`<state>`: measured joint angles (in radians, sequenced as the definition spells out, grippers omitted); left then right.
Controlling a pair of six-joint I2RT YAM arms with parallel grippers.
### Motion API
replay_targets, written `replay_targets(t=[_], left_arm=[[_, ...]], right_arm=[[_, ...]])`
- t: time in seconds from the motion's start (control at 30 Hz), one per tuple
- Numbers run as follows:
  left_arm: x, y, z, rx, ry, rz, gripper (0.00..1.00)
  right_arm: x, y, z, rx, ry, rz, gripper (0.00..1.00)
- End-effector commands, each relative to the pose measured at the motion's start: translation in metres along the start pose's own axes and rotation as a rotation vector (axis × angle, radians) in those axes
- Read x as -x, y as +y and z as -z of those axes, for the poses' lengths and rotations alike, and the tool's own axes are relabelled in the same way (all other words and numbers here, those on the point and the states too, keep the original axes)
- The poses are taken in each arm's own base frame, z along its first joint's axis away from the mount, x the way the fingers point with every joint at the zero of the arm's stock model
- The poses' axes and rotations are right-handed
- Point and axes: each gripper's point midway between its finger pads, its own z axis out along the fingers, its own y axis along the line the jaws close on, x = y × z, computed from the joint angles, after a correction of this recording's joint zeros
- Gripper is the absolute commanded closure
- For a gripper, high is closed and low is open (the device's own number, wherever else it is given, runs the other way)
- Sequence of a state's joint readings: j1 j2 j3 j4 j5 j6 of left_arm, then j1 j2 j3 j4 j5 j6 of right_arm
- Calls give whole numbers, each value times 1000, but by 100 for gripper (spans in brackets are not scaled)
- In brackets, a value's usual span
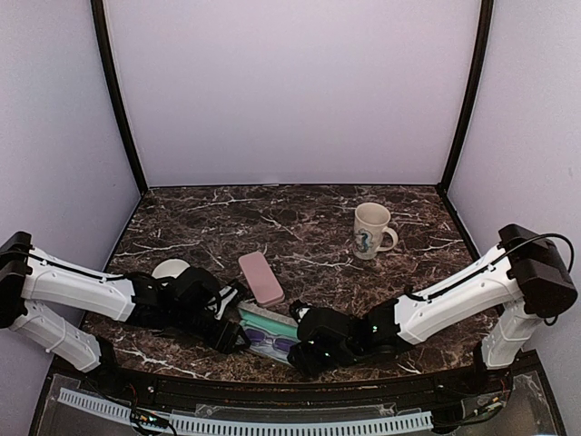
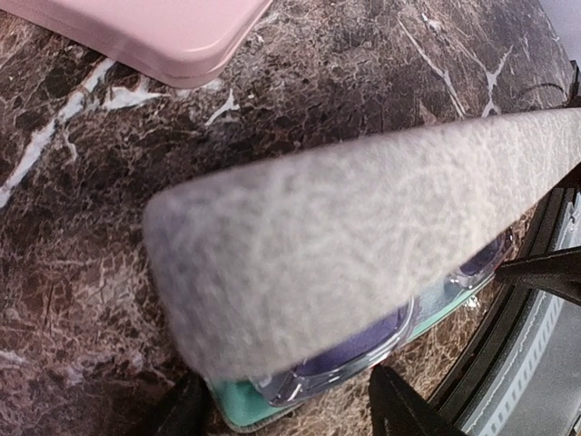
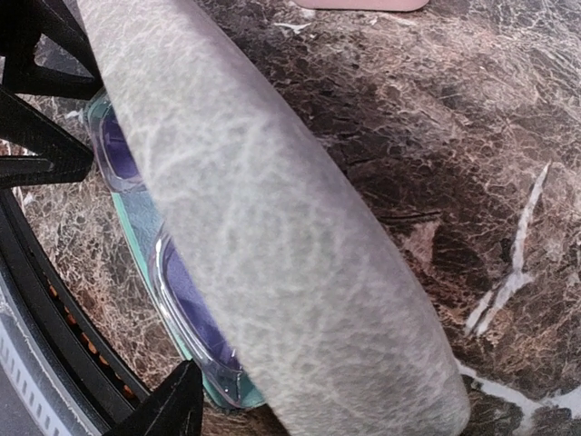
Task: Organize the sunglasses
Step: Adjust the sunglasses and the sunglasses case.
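Left pincer (image 1: 238, 337) and right pincer (image 1: 305, 351) flank the grey case (image 1: 268, 329), arms low.

Rough felt case (image 2: 363, 236), glossy plastic sunglasses (image 2: 359, 350)

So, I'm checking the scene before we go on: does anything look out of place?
The grey case near the front of the table is only half shut. Its lid tilts over clear-framed glasses with purple lenses, which peek out beneath it. The mug stands upright, and nothing is spilled.
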<state>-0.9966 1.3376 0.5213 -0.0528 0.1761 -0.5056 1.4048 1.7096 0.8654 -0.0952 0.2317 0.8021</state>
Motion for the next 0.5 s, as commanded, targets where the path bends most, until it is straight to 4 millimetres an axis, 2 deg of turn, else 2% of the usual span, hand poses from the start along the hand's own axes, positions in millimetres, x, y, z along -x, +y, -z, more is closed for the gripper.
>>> replay_targets(t=[0.0,0.07,0.17,0.27,0.37,0.47], left_arm=[[6,-3,7,-12,-25,4,38],[6,-2,8,-8,-26,2,38],[4,0,9,1,-26,-2,38],[1,2,9,8,-22,-6,38],[-1,3,9,5,-20,-8,37],[-2,2,9,-4,-22,-12,35]], right_arm=[[9,2,0,0,-22,-7,39],[8,2,2,4,-20,-4,37],[7,2,10,27,-23,-4,24],[7,2,22,53,-36,-7,17],[16,1,37,52,-70,16,14],[28,-1,43,32,-86,48,13]])
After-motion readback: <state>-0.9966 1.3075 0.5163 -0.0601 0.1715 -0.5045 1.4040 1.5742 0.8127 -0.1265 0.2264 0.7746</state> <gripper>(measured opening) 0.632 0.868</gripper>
